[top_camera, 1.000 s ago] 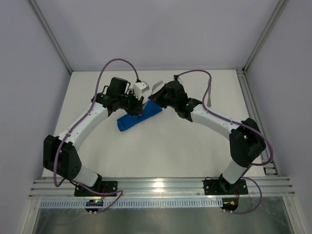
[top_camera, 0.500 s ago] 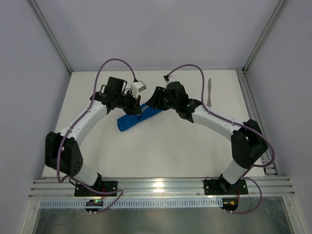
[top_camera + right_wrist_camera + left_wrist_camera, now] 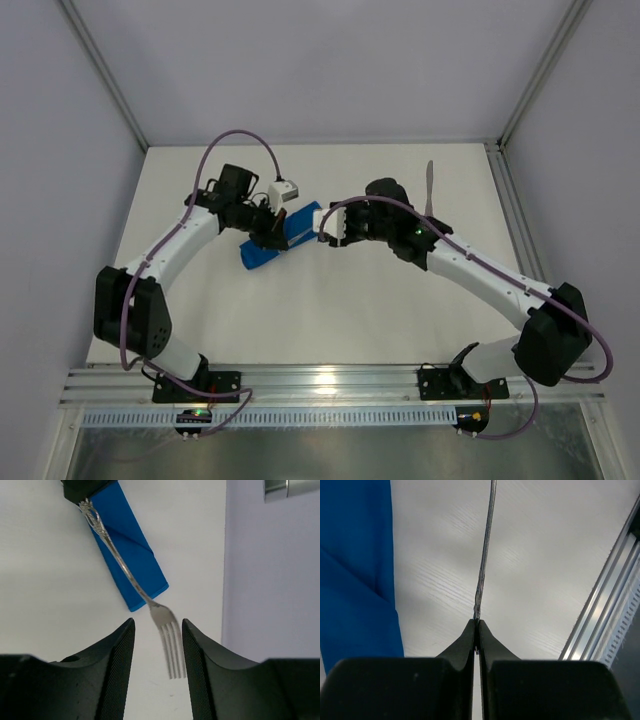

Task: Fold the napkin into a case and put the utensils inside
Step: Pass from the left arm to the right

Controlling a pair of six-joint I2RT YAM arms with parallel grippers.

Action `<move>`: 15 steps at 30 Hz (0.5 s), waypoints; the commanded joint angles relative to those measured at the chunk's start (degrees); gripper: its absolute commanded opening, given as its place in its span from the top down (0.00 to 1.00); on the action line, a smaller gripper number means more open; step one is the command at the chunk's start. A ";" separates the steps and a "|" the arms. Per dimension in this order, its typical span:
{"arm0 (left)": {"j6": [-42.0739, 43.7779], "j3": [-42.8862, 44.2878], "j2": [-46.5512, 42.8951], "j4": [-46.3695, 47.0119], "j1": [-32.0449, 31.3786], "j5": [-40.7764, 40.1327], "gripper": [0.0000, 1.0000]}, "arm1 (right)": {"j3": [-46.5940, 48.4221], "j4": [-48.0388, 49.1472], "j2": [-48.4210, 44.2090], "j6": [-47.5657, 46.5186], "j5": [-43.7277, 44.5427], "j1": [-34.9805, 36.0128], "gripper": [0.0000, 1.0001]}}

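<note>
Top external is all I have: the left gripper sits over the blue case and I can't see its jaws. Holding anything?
Observer: Yes. In the left wrist view the left gripper is shut on a thin metal handle, seen edge-on.
Operator: Fork or knife?
Observer: It's the fork; the right wrist view shows its tines, with its whole length outside the cloth.
Operator: Right gripper on it too?
Observer: No. The right gripper is open and holds nothing.

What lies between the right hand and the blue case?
The fork, tines toward the right hand, handle over the case; right wrist view shows it.
</note>
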 commanded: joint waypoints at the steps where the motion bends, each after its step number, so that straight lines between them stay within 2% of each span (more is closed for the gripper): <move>1: 2.94 2.13 1.01 -4.05 0.08 4.48 1.00 | 9.40 -9.39 6.46 -22.99 -0.22 0.06 0.54; 6: 2.95 2.39 2.24 -4.76 0.08 5.71 1.00 | 12.16 -10.05 12.02 -29.07 1.54 1.12 0.57; 11: 2.24 2.92 3.03 -4.85 0.17 5.10 1.00 | 15.41 -15.31 15.27 -29.16 0.31 1.56 0.58; 15: 0.67 3.18 3.82 -3.62 0.17 2.73 1.00 | 14.45 -16.20 13.27 -27.84 -0.92 1.73 0.59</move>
